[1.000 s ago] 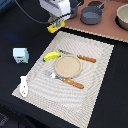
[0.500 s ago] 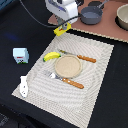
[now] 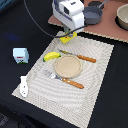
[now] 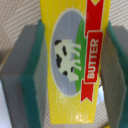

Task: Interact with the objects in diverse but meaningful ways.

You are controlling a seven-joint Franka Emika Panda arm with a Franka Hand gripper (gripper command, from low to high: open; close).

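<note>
While the arm hangs over the far edge of the mat, the scene reads as follows.

Gripper (image 3: 69,33): its two green-padded fingers (image 4: 37,80) are closed on the yellow packet, one pad on each long side.
Yellow packet (image 4: 72,60): held between the pads; its face shows a cow on a grey oval and a red banner reading BUTTER. In the exterior view most of its length shows under the gripper, at the far edge of the placemat; whether it touches the mat cannot be told.
Woven placemat (image 3: 95,82): beige, lying at an angle on the dark table (image 3: 20,25).
Banana (image 3: 50,56): on the mat, left of the plate in the exterior view.
Plate (image 3: 68,66): tan and round, at the middle of the mat.
Knife (image 3: 80,57): orange handle, just beyond the plate on its far side.
Fork (image 3: 64,79): orange handle, just beside the plate on its near side.
White bottle (image 3: 23,86): lying at the mat's near left corner.
Milk carton (image 3: 20,55): pale blue and white, upright on the dark table, left of the mat and apart from it.
Grey pot (image 3: 94,14): on the brown board (image 3: 107,31) at the far side, behind the gripper.
Bowl (image 3: 123,16): at the far right, cut by the picture edge.
</note>
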